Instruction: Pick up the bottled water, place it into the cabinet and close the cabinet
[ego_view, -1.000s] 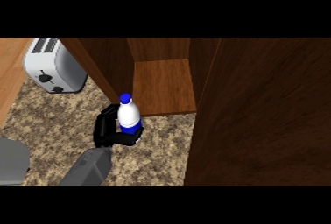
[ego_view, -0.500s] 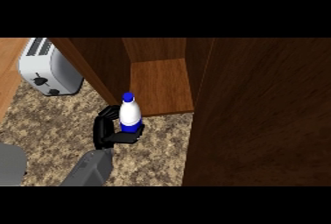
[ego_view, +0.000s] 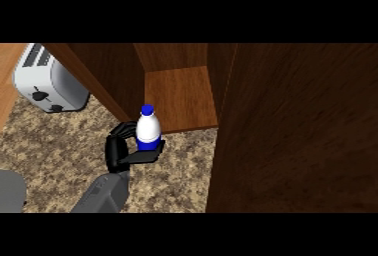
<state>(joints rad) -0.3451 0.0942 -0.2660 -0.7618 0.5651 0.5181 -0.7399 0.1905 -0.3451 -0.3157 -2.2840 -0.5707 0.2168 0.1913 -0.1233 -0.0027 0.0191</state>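
Observation:
A white water bottle (ego_view: 148, 128) with a blue cap and a blue label stands upright in my left hand (ego_view: 122, 147), whose fingers and thumb curl round its lower half. It is just in front of the front edge of the open wooden cabinet's shelf (ego_view: 181, 97), at the shelf's left corner. The cabinet's door (ego_view: 295, 130) stands open and fills the right side of the view. Only a grey piece of forearm (ego_view: 11, 190) shows at the lower left edge; my right hand is out of sight.
A white toaster (ego_view: 48, 80) stands on the speckled stone counter (ego_view: 52, 145) at the upper left, beside the cabinet's left wall (ego_view: 103, 80). Bare counter lies to the left of and below my hand.
My left hand has carried the bottle a little up and to the right, closer to the shelf's front edge. The door has not moved.

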